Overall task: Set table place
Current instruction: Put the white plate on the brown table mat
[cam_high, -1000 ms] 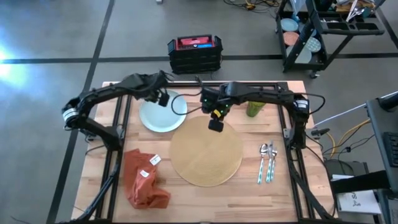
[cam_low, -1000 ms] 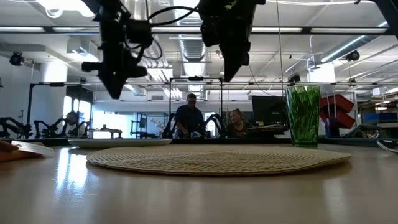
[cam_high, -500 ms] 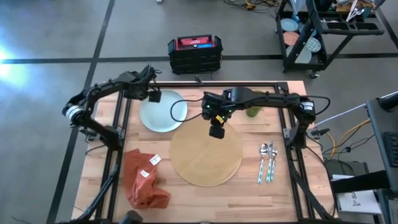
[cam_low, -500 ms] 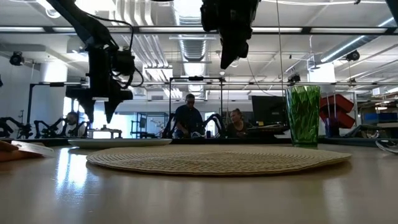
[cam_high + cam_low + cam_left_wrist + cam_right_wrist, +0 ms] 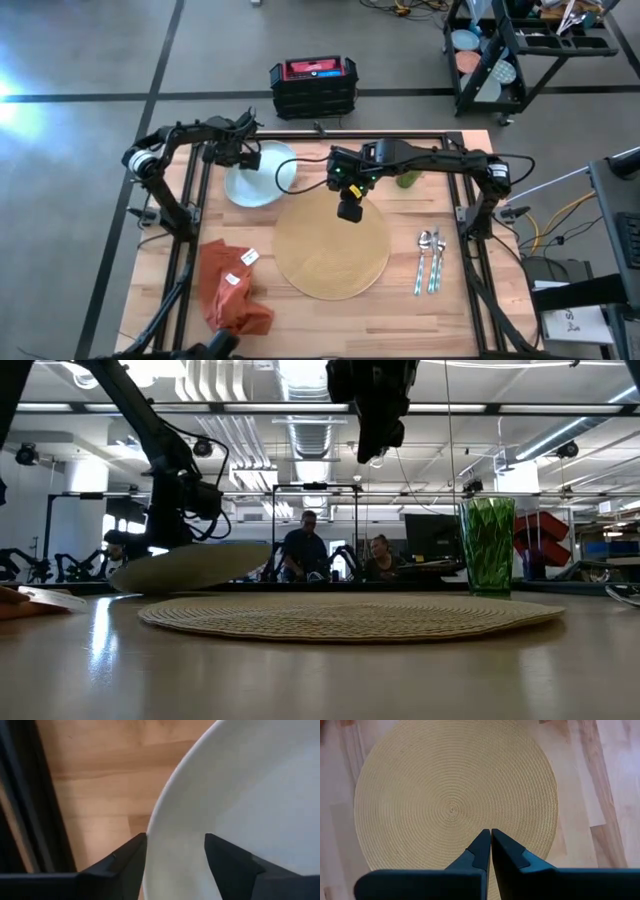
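A pale plate (image 5: 262, 182) sits at the table's far left, tilted in the low view (image 5: 190, 565). My left gripper (image 5: 246, 158) is at its far-left rim and open around it. The round tan placemat (image 5: 331, 244) lies flat in the middle of the table (image 5: 470, 320). My right gripper (image 5: 347, 210) hangs shut above the placemat's far edge, touching nothing. The orange napkin (image 5: 232, 290) lies crumpled at the near left. The silver cutlery (image 5: 430, 260) lies to the right of the placemat. The green cup (image 5: 487, 545) stands upright at the far right. My left gripper has the plate's far-left rim (image 5: 150, 827) between its two fingers, one finger (image 5: 120, 865) outside the rim and the other over the plate's inner face. The plate is tilted: its right side is raised and its left side is low by the table.
A black crate (image 5: 313, 85) stands on the floor beyond the table's far edge, and a black cart (image 5: 520, 50) stands at the far right. People sit in the room behind the table (image 5: 305, 550). Bare wood shows near the front edge.
My left gripper has moved toward the table's left edge and come down to the plate's far-left rim. The plate, flat on the table before, is now tipped up. My right gripper has stayed above the placemat.
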